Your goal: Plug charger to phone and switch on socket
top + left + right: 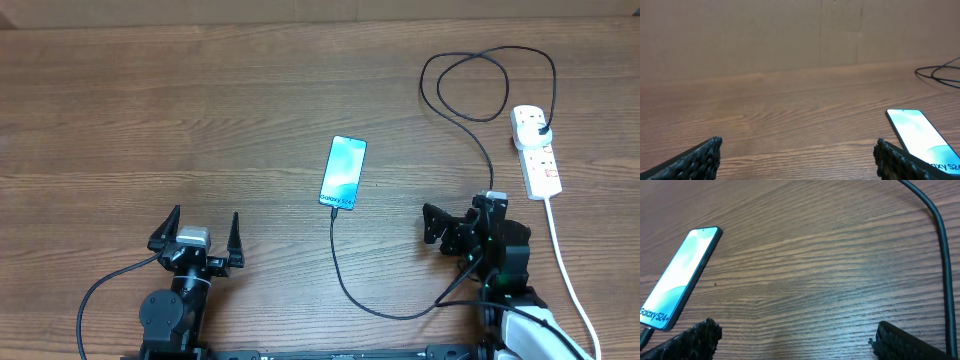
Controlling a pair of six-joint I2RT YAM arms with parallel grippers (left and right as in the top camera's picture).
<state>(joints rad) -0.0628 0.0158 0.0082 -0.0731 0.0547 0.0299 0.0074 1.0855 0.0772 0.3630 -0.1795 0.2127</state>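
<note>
The phone [343,172] lies face up mid-table with its light blue screen lit. It also shows in the left wrist view [920,135] and the right wrist view [682,277]. The black charger cable [345,270] meets the phone's bottom edge, curves past my right arm, loops at the far right, and ends in a black plug [541,129] seated in the white socket strip [538,160]. My left gripper [205,232] is open and empty, left of the phone. My right gripper [460,215] is open and empty between phone and socket, with the cable [940,255] beside it.
The socket's thick white cord [565,270] runs down the right side to the front edge, close to my right arm. The charger cable's loop [480,80] lies at the back right and also shows far right in the left wrist view [940,75]. The table is brown wood.
</note>
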